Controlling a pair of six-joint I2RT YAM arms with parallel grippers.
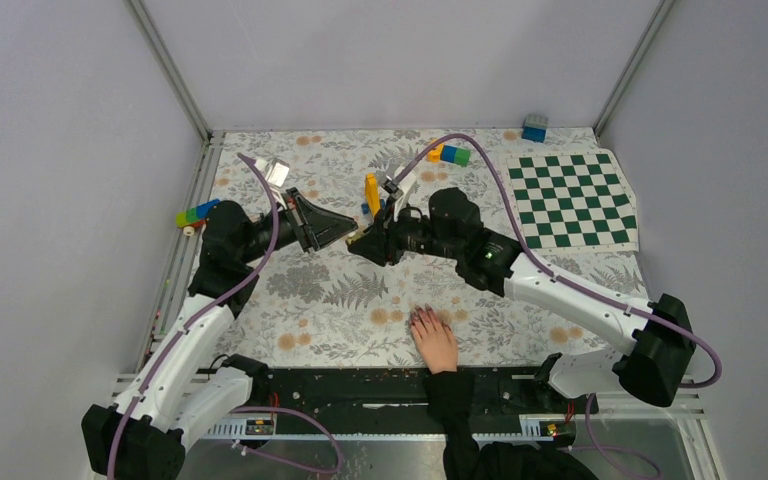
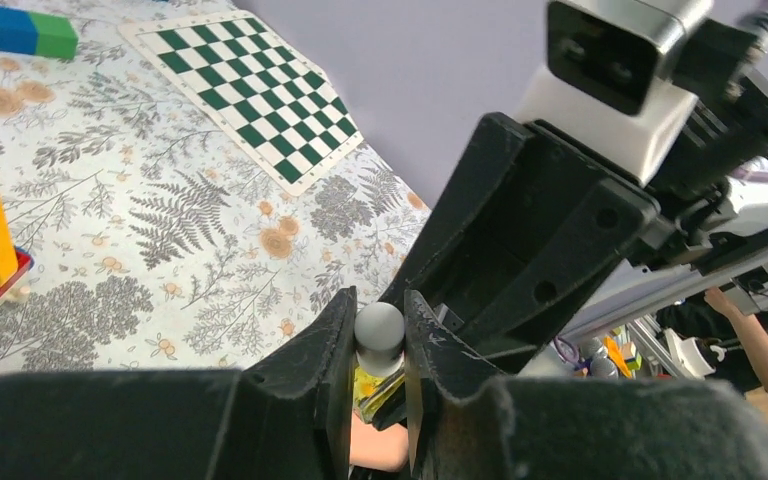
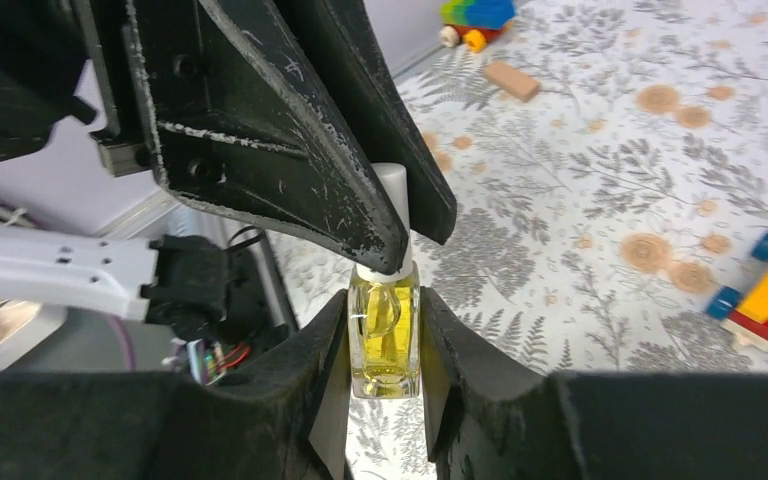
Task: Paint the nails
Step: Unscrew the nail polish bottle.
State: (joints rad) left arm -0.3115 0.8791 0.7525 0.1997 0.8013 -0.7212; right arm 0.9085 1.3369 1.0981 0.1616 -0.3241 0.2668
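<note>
1. Small glass bottle [image 3: 384, 345] of clear yellow liquid. We can read no lettering on it. It sits at the centre of the top view, grasped by the right jaws, which are clenched on its sides.
2. Pale rounded cap [image 2: 378, 325] of that bottle, with the left jaws clamped tight on it.
3. Two arms reaching inward from the lower corners, meeting tip to tip over the floral desk [image 1: 310, 300].
4. The nails [image 1: 422, 317], dark red, on a pale hand [image 1: 436, 342] lying flat at lower centre, well apart from the bottle.
5. Green chessboard mat [image 1: 572, 198], upper right.
</note>
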